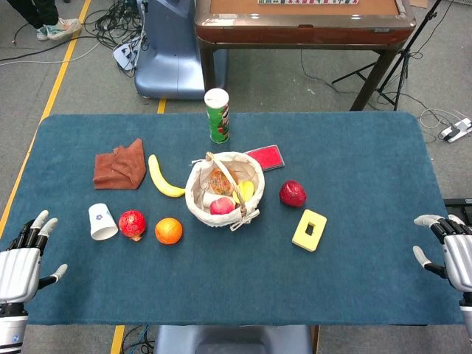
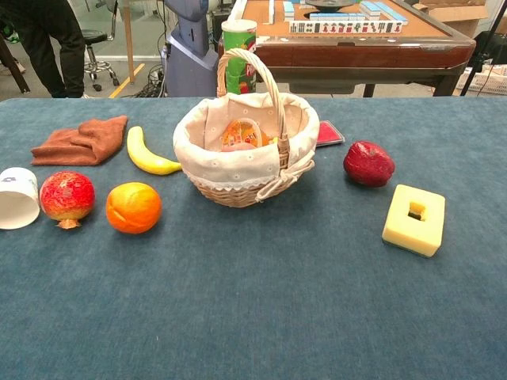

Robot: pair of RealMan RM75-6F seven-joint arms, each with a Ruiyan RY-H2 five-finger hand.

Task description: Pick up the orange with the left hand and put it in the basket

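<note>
The orange (image 1: 169, 231) (image 2: 133, 207) lies on the blue table, left of the wicker basket (image 1: 198, 193) (image 2: 198, 158). The basket has a white cloth lining, an upright handle and some fruit and a packet inside. My left hand (image 1: 22, 259) hovers at the near left edge of the table, fingers spread, holding nothing, well to the left of the orange. My right hand (image 1: 448, 251) is at the near right edge, also spread and empty. Neither hand shows in the chest view.
A pomegranate (image 1: 132, 224) and a tipped white paper cup (image 1: 102, 221) lie left of the orange. A banana (image 1: 164, 178), brown cloth (image 1: 120, 165), green can (image 1: 217, 115), red card (image 1: 266, 157), red fruit (image 1: 292, 193) and yellow block (image 1: 309, 230) surround the basket.
</note>
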